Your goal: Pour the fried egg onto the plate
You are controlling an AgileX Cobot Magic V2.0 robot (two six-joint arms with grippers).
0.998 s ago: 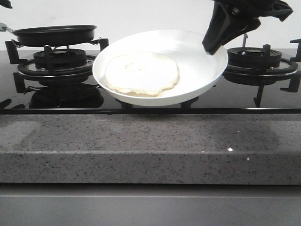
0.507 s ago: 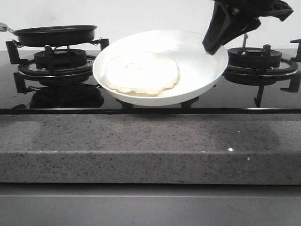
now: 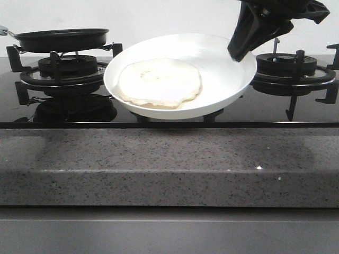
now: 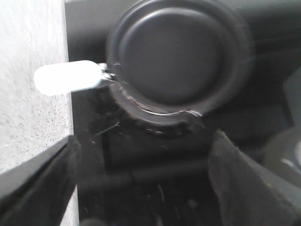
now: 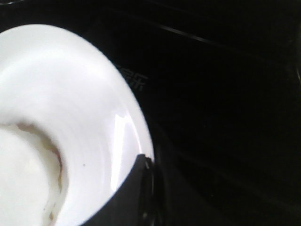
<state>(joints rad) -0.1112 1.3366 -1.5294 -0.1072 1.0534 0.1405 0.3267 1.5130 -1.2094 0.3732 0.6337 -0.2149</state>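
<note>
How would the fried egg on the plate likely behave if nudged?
The fried egg looks thin and flat, so probably floppy. The plate is glossy and held tilted by the right tool, so the egg may slide.

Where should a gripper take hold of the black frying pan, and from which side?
By its pale handle, which sticks out sideways from the frying pan toward the stove's left edge. Come from that outer side, probably; the round rim offers no narrow part.

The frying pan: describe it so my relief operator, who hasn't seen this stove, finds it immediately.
Start at the black glass cooktop behind the grey stone counter edge. On its far-left burner grate sits the frying pan. It is round, shallow, black and empty with a pale handle, unlike the white plate holding the fried egg.
</note>
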